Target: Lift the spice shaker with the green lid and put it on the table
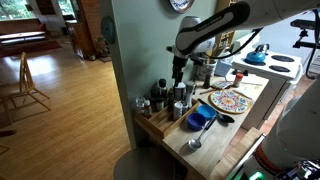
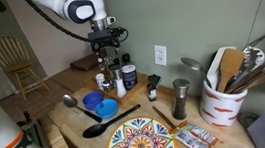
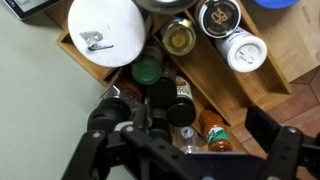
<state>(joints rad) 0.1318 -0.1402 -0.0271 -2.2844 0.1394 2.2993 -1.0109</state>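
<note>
The green-lidded spice shaker (image 3: pixel 147 70) stands upright among other jars on the stepped wooden spice rack (image 3: pixel 250 85). In the wrist view my gripper (image 3: pixel 185 128) is open and empty above the rack, with its fingers to either side of a black-lidded jar (image 3: pixel 180 105) and an orange spice jar (image 3: pixel 212 135). The green lid lies just beyond the fingers. In both exterior views the gripper (image 1: pixel 178 72) (image 2: pixel 107 55) hangs above the rack (image 1: pixel 158 112) at the end of the wooden table (image 1: pixel 215 150) (image 2: pixel 72 121). I cannot make out the green lid there.
A large white lid (image 3: pixel 103 30), a gold lid (image 3: pixel 180 38) and a white-lidded jar (image 3: pixel 245 50) crowd the rack. On the table are a blue bowl (image 1: pixel 200 120), a patterned plate (image 1: pixel 228 100), a spoon (image 1: pixel 195 143), a pepper grinder (image 2: pixel 180 97) and a utensil crock (image 2: pixel 226 102). A stove (image 1: pixel 275 72) stands beyond.
</note>
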